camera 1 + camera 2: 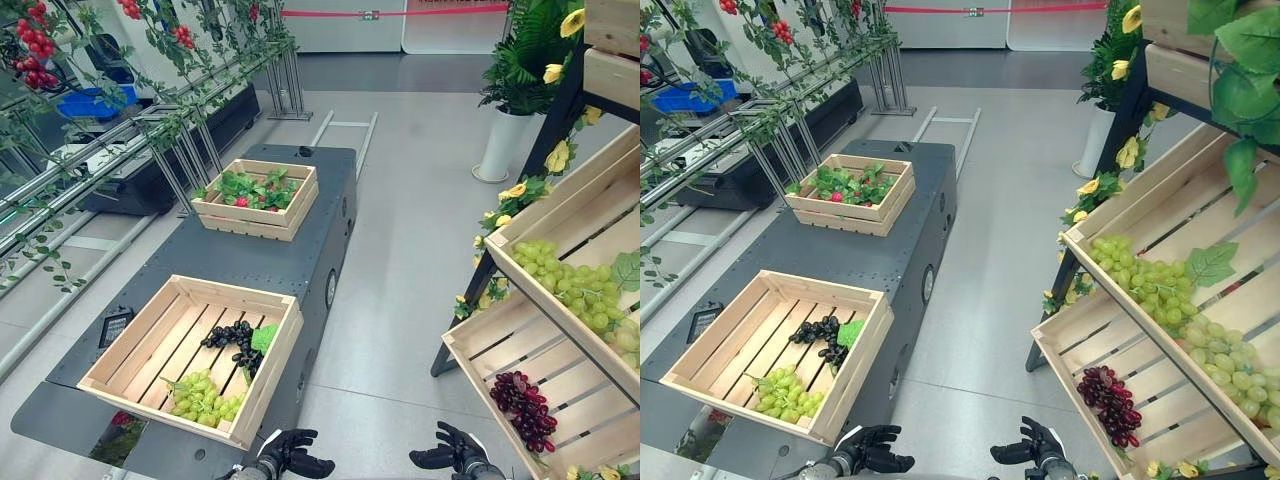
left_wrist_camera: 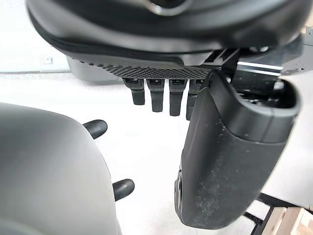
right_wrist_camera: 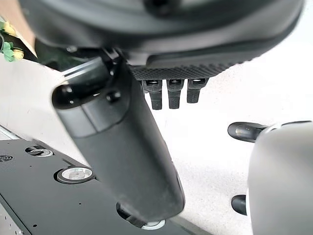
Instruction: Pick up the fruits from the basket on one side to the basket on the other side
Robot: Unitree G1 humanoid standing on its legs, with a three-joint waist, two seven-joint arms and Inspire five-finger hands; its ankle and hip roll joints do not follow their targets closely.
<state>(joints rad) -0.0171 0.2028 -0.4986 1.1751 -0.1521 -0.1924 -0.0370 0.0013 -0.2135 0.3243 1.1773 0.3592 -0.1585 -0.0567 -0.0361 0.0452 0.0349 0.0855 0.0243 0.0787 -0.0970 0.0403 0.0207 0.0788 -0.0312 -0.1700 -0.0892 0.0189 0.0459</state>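
Starting on my left: there's a dark grey platform [image 1: 300, 245] with two wooden crates on it. The far crate [image 1: 258, 198] has leafy greens with a few red fruits in it. The near crate [image 1: 193, 356] is right below my view and holds a bunch of dark grapes [image 1: 232, 338] toward its right wall, with a bunch of green grapes [image 1: 203, 396] just beside it at the near edge and a green leaf by the right wall.

My left hand [image 1: 290, 457] hangs low at the bottom of the view, just off the near crate's corner, over the floor. Fingers relaxed and loosely spread, nothing in it; the wrist view shows the fingertips [image 2: 157, 100] in a row with only pale floor past them.

My right hand [image 1: 455, 450] is beside it, a bit apart, same deal: loosely opened, empty, over bare floor.

Further right is a tilted wooden shelf stand. Its lower tray [image 1: 505, 345] has a bunch of dark red grapes [image 1: 523, 407], and the upper tray [image 1: 560, 215] is loaded with green grapes [image 1: 575, 290]. Yellow flowers [image 1: 515, 190] trail along the stand's frame.
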